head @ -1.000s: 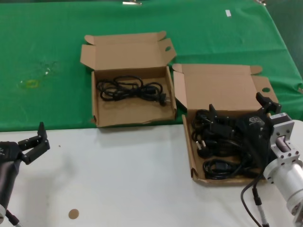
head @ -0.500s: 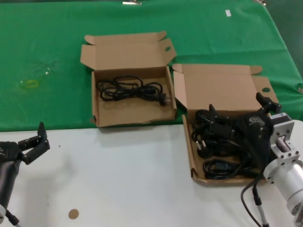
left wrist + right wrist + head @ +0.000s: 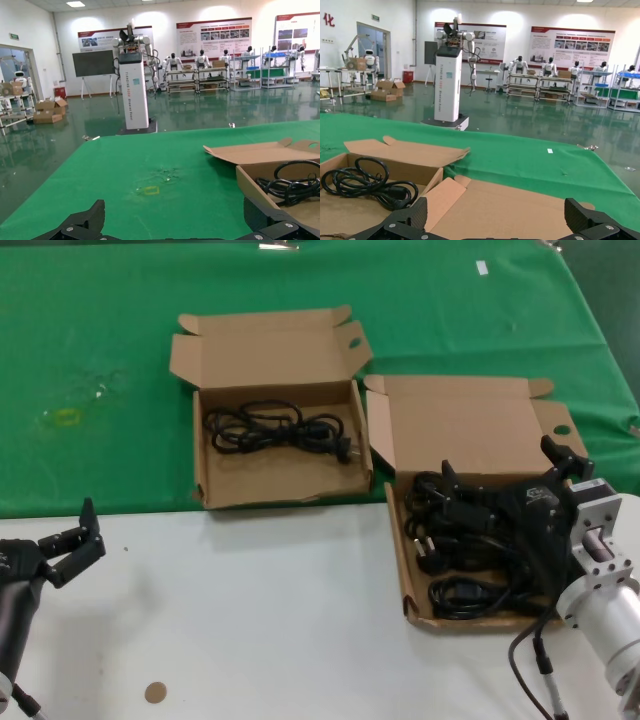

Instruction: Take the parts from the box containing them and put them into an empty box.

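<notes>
Green cloth behind; my right gripper hangs spread wide over the power cords — I'd drop onto one bundle's middle before closing.

Left of the full box: second box, one cord bundle inside; touching.
</notes>
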{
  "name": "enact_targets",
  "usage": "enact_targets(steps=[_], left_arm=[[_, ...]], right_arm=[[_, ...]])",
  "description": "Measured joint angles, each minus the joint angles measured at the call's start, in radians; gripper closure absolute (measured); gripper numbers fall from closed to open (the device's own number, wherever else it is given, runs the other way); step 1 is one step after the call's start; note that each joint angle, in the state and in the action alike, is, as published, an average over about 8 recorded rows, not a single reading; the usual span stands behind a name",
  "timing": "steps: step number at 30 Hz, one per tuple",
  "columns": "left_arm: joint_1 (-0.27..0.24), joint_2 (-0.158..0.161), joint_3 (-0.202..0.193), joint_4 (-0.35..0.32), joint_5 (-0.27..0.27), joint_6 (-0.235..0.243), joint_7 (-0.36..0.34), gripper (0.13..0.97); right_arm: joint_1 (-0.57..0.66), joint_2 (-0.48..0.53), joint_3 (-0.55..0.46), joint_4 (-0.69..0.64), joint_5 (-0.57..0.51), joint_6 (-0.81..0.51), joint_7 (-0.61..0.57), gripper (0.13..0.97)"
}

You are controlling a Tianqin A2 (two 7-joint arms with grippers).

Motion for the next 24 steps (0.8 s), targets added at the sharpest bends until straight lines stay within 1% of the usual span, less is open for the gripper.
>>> enact_targets(steps=[24], left_arm=[[0.0, 0.0, 0.0, 0.0, 0.0, 0.0, 0.0, 0.132]], right_arm=[[0.0, 0.0, 0.0, 0.0, 0.0, 0.0, 0.0, 0.129]])
